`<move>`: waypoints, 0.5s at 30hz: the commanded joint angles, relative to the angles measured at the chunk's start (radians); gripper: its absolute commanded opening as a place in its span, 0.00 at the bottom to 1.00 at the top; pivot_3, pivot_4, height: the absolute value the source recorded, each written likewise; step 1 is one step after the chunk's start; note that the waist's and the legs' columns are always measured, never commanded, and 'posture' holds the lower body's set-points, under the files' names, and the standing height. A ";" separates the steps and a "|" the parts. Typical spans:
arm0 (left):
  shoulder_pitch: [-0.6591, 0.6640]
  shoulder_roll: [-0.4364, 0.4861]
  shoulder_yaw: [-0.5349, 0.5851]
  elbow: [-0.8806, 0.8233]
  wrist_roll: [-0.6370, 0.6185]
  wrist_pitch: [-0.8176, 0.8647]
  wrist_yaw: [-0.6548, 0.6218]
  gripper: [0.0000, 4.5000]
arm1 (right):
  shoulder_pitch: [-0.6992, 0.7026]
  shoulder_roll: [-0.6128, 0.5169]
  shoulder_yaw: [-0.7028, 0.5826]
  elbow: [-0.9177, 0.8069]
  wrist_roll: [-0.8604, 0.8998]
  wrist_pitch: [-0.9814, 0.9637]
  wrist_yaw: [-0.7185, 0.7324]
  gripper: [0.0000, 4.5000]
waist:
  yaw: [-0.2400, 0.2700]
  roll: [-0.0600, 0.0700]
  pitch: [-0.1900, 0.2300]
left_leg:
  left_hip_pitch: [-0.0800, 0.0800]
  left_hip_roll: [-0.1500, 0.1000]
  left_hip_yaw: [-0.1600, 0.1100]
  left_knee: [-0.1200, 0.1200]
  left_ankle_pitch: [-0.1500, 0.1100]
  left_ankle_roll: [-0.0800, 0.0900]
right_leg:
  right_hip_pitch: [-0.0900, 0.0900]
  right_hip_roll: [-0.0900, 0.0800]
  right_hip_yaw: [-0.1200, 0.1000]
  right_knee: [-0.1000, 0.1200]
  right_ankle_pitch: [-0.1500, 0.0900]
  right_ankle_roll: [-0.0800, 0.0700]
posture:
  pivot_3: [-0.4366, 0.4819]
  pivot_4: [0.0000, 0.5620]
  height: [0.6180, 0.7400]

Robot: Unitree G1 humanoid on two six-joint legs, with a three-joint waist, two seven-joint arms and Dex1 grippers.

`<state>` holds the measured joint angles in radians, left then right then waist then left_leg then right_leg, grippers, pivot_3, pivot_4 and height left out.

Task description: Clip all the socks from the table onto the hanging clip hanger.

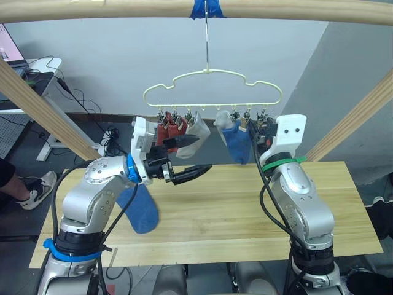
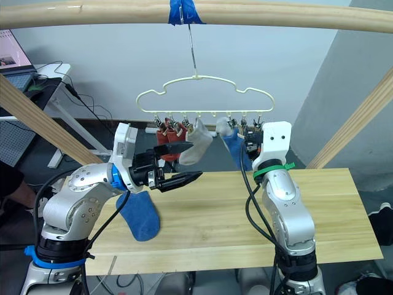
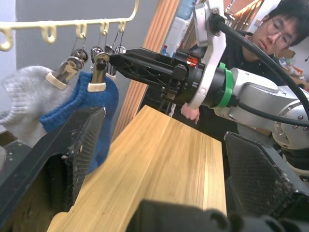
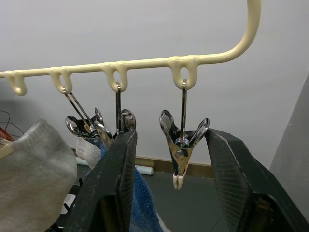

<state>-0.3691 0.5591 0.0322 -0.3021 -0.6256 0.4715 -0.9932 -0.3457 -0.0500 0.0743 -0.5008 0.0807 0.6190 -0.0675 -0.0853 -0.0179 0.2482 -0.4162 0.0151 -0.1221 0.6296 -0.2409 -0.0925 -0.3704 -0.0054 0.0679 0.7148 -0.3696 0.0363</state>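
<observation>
On the clip hanger (image 1: pixel 212 86) I count five socks: two rust-red ones (image 1: pixel 169 131) side by side toward my left, a grey one (image 1: pixel 198 128) next to them, then another grey one (image 1: pixel 222 118) and a blue one (image 1: pixel 238 142) clipped close together toward my right. A sixth, the other blue sock (image 1: pixel 139 208), lies on the table (image 1: pixel 245 203) under my left arm, its toe short of the near edge.

My left gripper (image 1: pixel 191 157) hangs above the table just below the red and grey socks, fingers spread apart with nothing between them. My right gripper (image 4: pixel 175 188) is raised to the hanger's right end, its fingers apart on either side of one bare silver clip (image 4: pixel 182 152), not touching it.

The hanger's hook hangs from a round wooden rail (image 1: pixel 123 10) at a strip of blue tape (image 1: pixel 206 8). The table is pale wooden planks. Behind are a grey wall, cables on a dark floor, and a person (image 3: pixel 263 29) in the left wrist view.
</observation>
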 commanded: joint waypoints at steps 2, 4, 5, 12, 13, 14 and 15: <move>-0.016 -0.001 0.001 -0.004 0.006 -0.023 -0.001 1.00 | -0.024 0.007 -0.005 -0.019 -0.012 -0.032 0.006 0.51 | 0.000 0.000 0.000 | 0.000 0.000 0.000 0.000 0.000 0.000 | 0.000 0.000 0.000 0.000 0.000 0.000 | 0.42 0.45 1.00; -0.018 -0.001 0.000 -0.002 0.009 -0.025 -0.001 1.00 | -0.028 0.010 -0.003 -0.017 -0.013 -0.034 0.008 0.51 | 0.000 0.000 0.000 | 0.000 0.000 0.000 0.000 0.000 0.000 | 0.000 0.000 0.000 0.000 0.000 0.000 | 0.43 0.45 1.00; -0.019 -0.002 0.000 -0.001 0.011 -0.026 -0.001 1.00 | -0.029 0.011 -0.002 -0.016 -0.013 -0.034 0.009 0.51 | 0.000 0.000 0.000 | 0.000 0.000 0.000 0.000 0.000 0.000 | 0.000 0.000 0.000 0.000 0.000 0.000 | 0.43 0.45 1.00; -0.016 -0.001 -0.003 -0.008 0.016 -0.028 0.002 1.00 | -0.041 0.023 0.000 0.000 -0.011 -0.038 0.014 0.51 | 0.000 0.000 0.000 | 0.000 0.000 0.000 0.000 0.000 0.000 | 0.000 0.000 0.000 0.000 0.000 0.000 | 0.43 0.45 1.00; -0.015 -0.002 -0.003 -0.009 0.017 -0.029 0.003 1.00 | -0.043 0.025 -0.002 0.005 -0.010 -0.040 0.015 0.51 | 0.000 0.000 0.000 | 0.000 0.000 0.000 0.000 0.000 0.000 | 0.000 0.000 0.000 0.000 0.000 0.000 | 0.43 0.45 1.00; -0.015 -0.002 -0.003 -0.009 0.017 -0.030 0.004 1.00 | -0.046 0.027 -0.005 0.011 -0.008 -0.041 0.014 0.51 | 0.000 0.000 0.000 | 0.000 0.000 0.000 0.000 0.000 0.000 | 0.000 0.000 0.000 0.000 0.000 0.000 | 0.43 0.45 1.00; -0.015 -0.001 -0.004 -0.009 0.017 -0.031 0.005 1.00 | -0.049 0.029 -0.008 0.016 -0.007 -0.043 0.014 0.51 | 0.000 0.000 0.000 | 0.000 0.000 0.000 0.000 0.000 0.000 | 0.000 0.000 0.000 0.000 0.000 0.000 | 0.43 0.45 1.00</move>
<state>-0.3808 0.5591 0.0270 -0.2814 -0.6104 0.4562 -0.9920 -0.3785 -0.0272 0.0709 -0.4680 0.0787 0.5995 -0.0580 -0.0854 -0.0178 0.2482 -0.4161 0.0152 -0.1221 0.6297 -0.2410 -0.0924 -0.3704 -0.0054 0.0679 0.7150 -0.3696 0.0363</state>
